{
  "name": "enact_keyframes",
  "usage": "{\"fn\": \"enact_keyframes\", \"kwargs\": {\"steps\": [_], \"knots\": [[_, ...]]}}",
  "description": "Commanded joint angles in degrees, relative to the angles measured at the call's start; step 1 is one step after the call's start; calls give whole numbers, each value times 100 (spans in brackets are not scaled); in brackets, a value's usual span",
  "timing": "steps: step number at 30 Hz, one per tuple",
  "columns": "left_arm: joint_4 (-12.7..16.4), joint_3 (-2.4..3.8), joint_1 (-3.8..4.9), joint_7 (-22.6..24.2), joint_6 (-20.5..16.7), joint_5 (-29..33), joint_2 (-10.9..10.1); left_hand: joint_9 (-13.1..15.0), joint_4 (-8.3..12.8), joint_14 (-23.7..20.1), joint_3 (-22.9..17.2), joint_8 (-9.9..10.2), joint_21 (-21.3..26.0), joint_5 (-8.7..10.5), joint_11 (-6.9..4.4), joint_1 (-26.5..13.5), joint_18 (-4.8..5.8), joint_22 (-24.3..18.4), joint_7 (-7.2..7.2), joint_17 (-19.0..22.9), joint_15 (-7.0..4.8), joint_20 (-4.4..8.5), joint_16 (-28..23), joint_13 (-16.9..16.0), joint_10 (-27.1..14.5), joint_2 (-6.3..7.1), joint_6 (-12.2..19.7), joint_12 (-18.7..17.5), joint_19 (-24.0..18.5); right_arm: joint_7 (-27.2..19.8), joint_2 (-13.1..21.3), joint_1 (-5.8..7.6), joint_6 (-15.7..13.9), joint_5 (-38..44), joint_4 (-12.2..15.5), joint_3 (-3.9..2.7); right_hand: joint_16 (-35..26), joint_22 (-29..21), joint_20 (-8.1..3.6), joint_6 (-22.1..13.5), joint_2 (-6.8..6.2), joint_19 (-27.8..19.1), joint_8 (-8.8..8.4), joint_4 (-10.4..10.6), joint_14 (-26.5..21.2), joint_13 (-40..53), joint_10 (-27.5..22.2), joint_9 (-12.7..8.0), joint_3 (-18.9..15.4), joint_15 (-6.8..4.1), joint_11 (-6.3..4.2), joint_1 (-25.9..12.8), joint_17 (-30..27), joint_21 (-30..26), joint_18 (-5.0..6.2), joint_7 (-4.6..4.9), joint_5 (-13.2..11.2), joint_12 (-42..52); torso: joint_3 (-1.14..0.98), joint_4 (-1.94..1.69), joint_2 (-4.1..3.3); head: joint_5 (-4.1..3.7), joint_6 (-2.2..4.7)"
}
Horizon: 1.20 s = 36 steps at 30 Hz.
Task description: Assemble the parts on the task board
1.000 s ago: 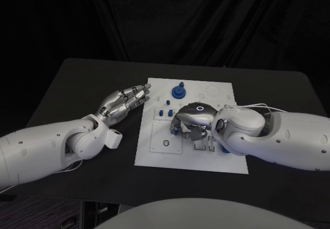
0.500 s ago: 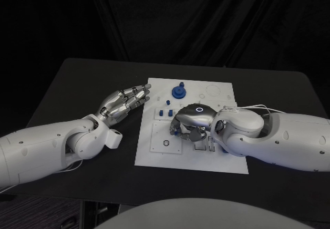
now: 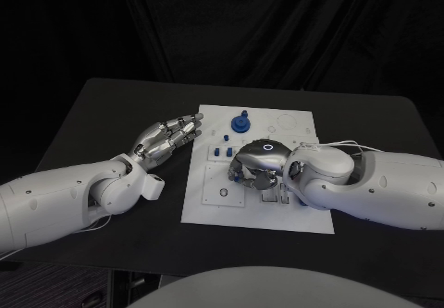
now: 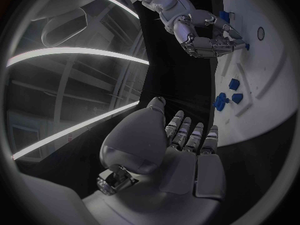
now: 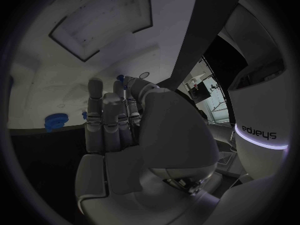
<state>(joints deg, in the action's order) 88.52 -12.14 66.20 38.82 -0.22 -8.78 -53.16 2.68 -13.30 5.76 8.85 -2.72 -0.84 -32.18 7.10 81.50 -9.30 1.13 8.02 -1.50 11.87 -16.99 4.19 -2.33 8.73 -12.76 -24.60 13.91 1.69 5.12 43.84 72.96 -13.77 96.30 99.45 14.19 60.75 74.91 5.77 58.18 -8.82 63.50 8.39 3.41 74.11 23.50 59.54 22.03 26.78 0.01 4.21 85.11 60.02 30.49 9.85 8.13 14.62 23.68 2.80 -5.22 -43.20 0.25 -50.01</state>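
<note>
Over the middle of the white flat task board (image 3: 249, 192), the right hand (image 3: 257, 168) curls onto a small blue plastic part (image 3: 239, 180); whether it grips is unclear. Probably light, rigid and slippery, the part wants a fingertip pinch across its sides. Beside the board, the left hand (image 3: 169, 138) hovers open above the black worktop (image 3: 111, 115).

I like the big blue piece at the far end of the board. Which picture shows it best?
The head view: the big blue piece stands clear on the board, nothing covering it. The right wrist view shows it small and dim. In the left wrist view I cannot pick it out.
</note>
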Motion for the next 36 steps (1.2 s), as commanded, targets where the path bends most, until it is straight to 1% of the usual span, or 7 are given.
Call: {"fn": "enact_keyframes", "kwargs": {"steps": [1,7,17,21,30,34,36], "knots": [[2,4,-16,148,115,-11,12,8,2,43,-48,-26,-33,-30,-21,38,-28,0,19,-9,-1,2,32,-9,-4,-30,-22,37,49,172,-7,-17,136,43,-9,-2,-63,130,18,-63,35,-69,-57,4,-84,-25,-66,-30,-48,17,15,17,-42,-61,40,13,-5,-63,1,0,0,-1,1],[-1,4,-19,134,126,-11,12,10,0,47,-55,-29,-33,-32,-12,38,-26,0,29,-10,1,2,38,-10,0,-34,-41,44,51,245,-10,-26,261,43,-29,-2,-185,128,75,-271,3,-158,-227,27,-262,-85,-240,-134,-87,92,98,-1,-156,-123,30,83,-36,-199,2,3,1,9,1],[-3,4,-27,118,141,-11,11,14,1,49,-66,-37,-35,-38,3,41,-22,2,45,-11,4,1,47,-12,5,-36,-82,54,58,267,-16,-37,312,43,-41,-2,-252,131,114,-477,-30,-226,-367,41,-408,-104,-436,-233,-131,123,131,-2,-234,-172,39,9,-62,-273,2,0,2,6,1],[-2,4,-31,112,144,-11,8,14,1,49,-66,-37,-35,-38,3,41,-22,2,45,-11,4,1,47,-12,5,-36,-82,54,58,263,4,-38,282,43,-34,-2,-293,118,175,-799,-76,-263,-484,89,-504,-109,-733,-342,-186,206,233,-48,-292,-224,24,-134,-133,-337,0,2,2,6,1],[-6,4,-40,116,142,-11,-4,21,7,54,-76,-47,-34,-44,15,48,-18,0,58,-12,9,0,57,-12,6,-32,-140,58,57,172,201,-37,-129,43,78,-4,-509,45,338,-2348,-103,-396,-503,380,-973,-18,-2217,-996,-797,333,446,174,-631,-539,49,-687,-367,-276,0,1,4,19,1],[-3,4,-44,117,132,-11,-11,22,9,51,-77,-50,-31,-45,18,50,-16,-3,60,-12,9,0,56,-12,8,-28,-152,62,53,148,389,31,-352,43,207,-9,-599,10,337,-2692,-186,-377,-504,680,-1074,-183,-2890,-1209,-1053,314,493,365,-790,-656,50,-775,-387,-415,-1,0,2,8,1],[0,4,-46,121,127,-11,-17,22,9,51,-77,-50,-31,-45,18,50,-16,-3,60,-12,9,0,56,-12,8,-28,-152,62,53,181,522,144,-418,39,292,-12,-610,-25,336,-2467,-317,-328,-433,1116,-1063,-350,-3143,-1233,-1239,328,515,598,-866,-749,53,-723,-394,-427,-2,2,3,-4,1]]}}
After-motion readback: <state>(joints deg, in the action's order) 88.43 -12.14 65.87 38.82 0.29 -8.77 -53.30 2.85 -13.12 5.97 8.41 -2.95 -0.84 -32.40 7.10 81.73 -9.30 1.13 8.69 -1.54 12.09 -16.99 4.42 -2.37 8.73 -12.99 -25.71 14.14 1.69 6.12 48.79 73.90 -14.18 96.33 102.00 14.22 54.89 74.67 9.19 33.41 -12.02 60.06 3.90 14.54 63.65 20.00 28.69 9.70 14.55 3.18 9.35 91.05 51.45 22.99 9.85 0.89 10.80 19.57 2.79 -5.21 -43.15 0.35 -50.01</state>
